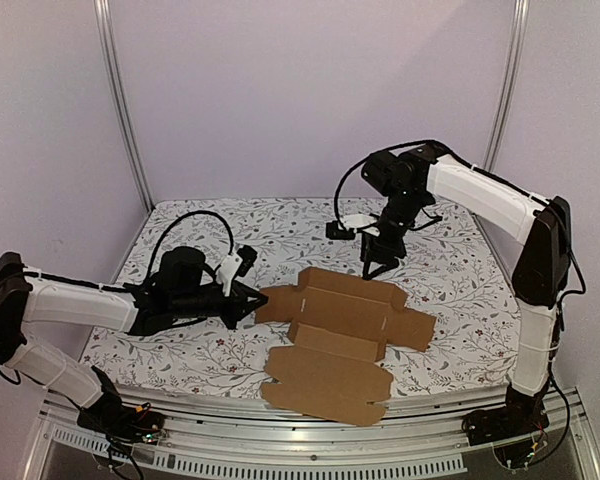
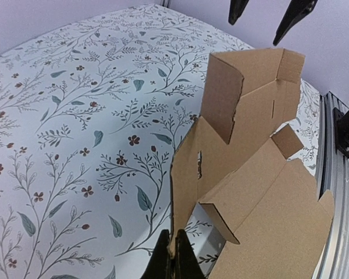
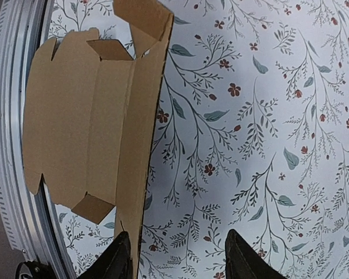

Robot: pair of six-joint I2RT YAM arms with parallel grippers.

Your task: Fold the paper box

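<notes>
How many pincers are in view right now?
2. The left pincer is shut on the paper box's left edge; the right pincer hangs open over its far edge.

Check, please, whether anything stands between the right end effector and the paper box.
Nothing visible does. The right end effector hangs open just above the far edge of the paper box, with only air between them. The left end effector grips the left flap, off that path.

The left wrist view's bottom edge is cutting off most of the left gripper [image 2: 174,260] and one corner of the paper box [image 2: 250,192]. The right wrist view is showing only the fingertips of the right gripper [image 3: 180,258].
</notes>
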